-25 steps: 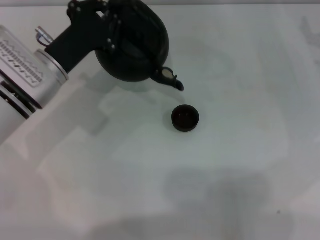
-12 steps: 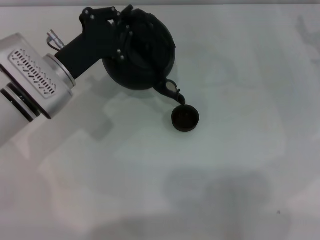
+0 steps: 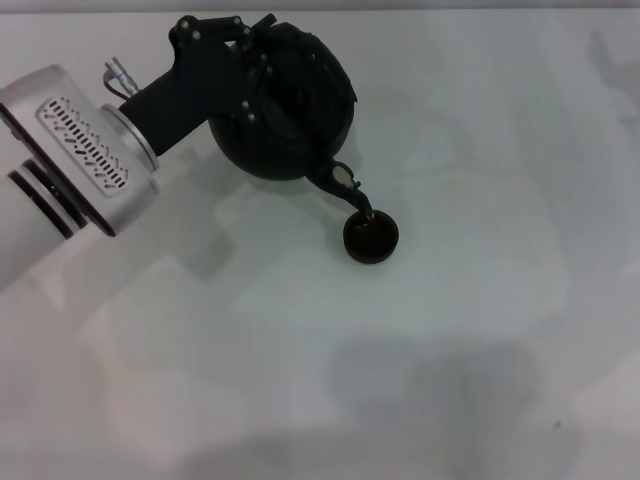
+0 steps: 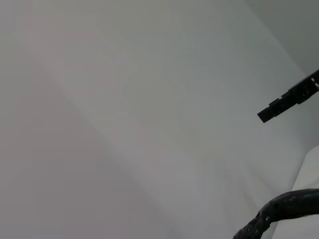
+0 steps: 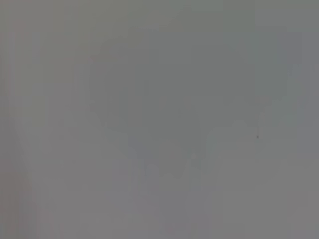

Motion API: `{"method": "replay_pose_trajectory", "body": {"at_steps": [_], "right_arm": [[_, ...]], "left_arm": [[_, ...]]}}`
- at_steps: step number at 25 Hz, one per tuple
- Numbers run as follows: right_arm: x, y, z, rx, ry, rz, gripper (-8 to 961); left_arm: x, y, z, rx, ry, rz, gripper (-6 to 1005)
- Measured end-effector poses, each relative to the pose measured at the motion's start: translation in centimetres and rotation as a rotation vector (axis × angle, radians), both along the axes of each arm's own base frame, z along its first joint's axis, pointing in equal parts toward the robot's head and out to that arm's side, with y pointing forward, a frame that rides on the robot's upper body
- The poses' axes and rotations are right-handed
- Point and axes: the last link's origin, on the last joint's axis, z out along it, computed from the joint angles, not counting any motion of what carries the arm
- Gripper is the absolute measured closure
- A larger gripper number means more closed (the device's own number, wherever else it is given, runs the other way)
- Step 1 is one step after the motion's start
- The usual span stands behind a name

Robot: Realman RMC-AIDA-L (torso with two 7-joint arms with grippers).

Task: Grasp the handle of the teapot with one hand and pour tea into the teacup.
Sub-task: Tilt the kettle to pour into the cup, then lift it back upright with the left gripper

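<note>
The left gripper (image 3: 240, 60) holds the teapot (image 3: 290, 105) up off the white worktop (image 3: 450, 330), tipped so that its spout (image 3: 350, 190) points down at the teacup (image 3: 371, 236), the spout tip just over the cup's rim on the side nearer the pot. The cup sits alone on the worktop, upright, near the middle of the head view. The jaws appear pinched on the handle (image 4: 279, 209), though the pot's dark body hides the exact contact from above; in the left wrist view a rough, wrapped stretch of that hoop shows at the edge. The right gripper is out of sight, and its wrist camera shows only bare worktop. The pot looks heavy and rigid, probably cast iron or thick ceramic, so its weight will hang well below the grip and it may swing or twist about the hoop as it tilts. The wrapped texture should give good friction; the top of the arch is the sensible place to hold it. The cup is small, light and easy to knock, so the spout should stay clear of its rim. The lid could slip if the tilt grows steep.
</note>
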Motion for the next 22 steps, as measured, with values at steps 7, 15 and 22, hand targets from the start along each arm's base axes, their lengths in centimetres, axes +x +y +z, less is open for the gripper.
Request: {"method": "replay_pose_trajectory", "body": {"at_steps": [7, 15, 22], "right_arm": [[0.18, -0.14, 0.05, 0.003, 0.005, -0.005, 113], [0.30, -0.23, 0.06, 0.003, 0.016, -0.009, 113], [0.27, -0.20, 0.05, 0.002, 0.016, -0.010, 113]], "left_arm": [[0.27, 0.18, -0.01, 0.000, 0.006, -0.012, 908], [0.34, 0.06, -0.16, -0.009, 0.007, -0.017, 908], [-0.08, -0.19, -0.15, -0.022, -0.025, 0.021, 909]]}}
